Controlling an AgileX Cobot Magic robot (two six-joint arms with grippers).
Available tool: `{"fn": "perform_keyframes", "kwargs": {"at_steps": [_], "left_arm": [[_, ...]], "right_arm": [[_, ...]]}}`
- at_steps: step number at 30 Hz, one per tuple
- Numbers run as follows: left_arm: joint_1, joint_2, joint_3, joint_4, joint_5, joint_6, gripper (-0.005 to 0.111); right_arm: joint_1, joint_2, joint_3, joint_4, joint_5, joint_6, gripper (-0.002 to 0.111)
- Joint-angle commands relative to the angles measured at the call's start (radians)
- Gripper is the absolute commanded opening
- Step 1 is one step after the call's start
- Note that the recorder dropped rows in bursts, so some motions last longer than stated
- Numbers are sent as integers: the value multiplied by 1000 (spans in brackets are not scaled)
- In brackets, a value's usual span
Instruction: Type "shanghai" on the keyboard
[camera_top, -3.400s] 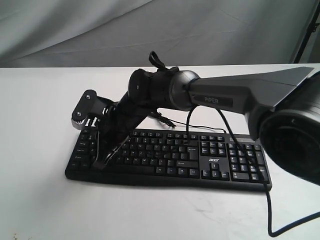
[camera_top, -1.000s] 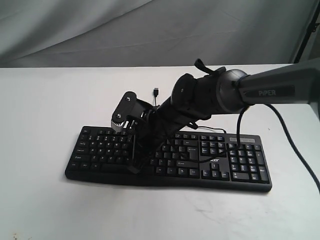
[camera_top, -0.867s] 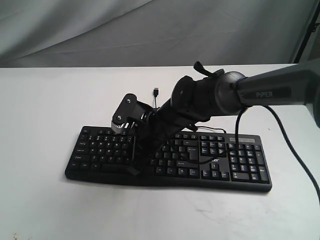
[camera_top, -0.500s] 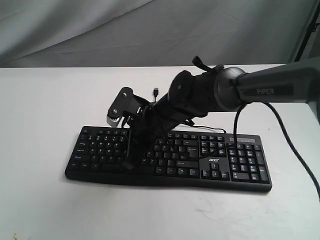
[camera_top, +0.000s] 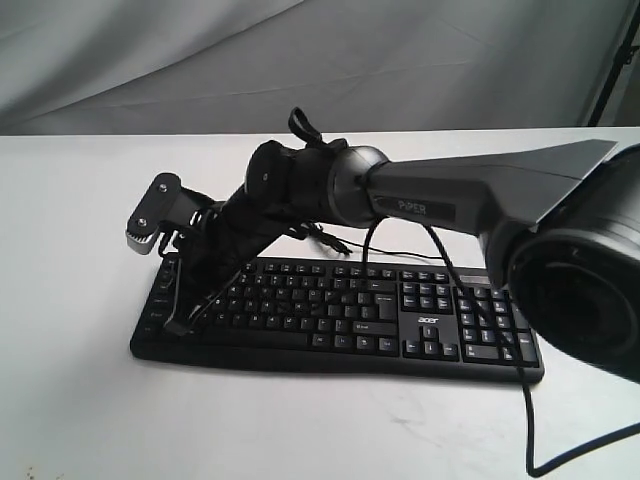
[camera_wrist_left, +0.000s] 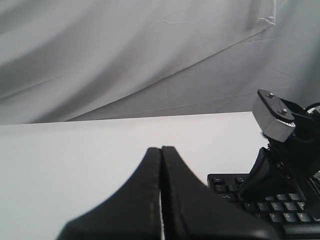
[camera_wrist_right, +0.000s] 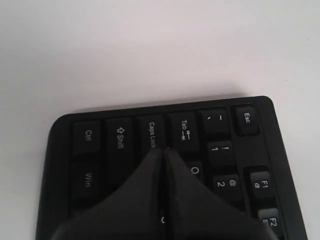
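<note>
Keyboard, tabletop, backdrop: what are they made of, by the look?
The keyboard looks like matte black plastic, with moulded keys and white printed legends. The tabletop is smooth matte white, possibly laminate; can't confirm. The backdrop is grey cloth, judging by its soft folds and creases.

We saw the right arm (camera_top: 470, 195) as a smooth grey shell with white "PiPER" lettering (camera_top: 418, 207), ending in a rounded black wrist (camera_top: 290, 185) with a small black strap loop (camera_top: 302, 122) on top. A thin black cable (camera_top: 522, 390) trailed from it beside a big round black joint (camera_top: 580, 300). A light grey block (camera_top: 152, 215) carried two silvery screws on its black top, and the right gripper (camera_top: 178, 325) and left gripper (camera_wrist_left: 161, 150) were matte black wedges.
</note>
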Motion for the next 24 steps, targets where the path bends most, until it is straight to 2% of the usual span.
{"fn": "perform_keyframes", "kwargs": {"at_steps": [1, 18, 24], "left_arm": [[-6, -2, 2, 0, -6, -3, 0], [-6, -2, 2, 0, -6, -3, 0], [-6, -2, 2, 0, -6, -3, 0]], "right_arm": [[1, 6, -23, -24, 20, 20, 0], [1, 38, -23, -27, 39, 28, 0], [-3, -32, -23, -103, 77, 53, 0]]}}
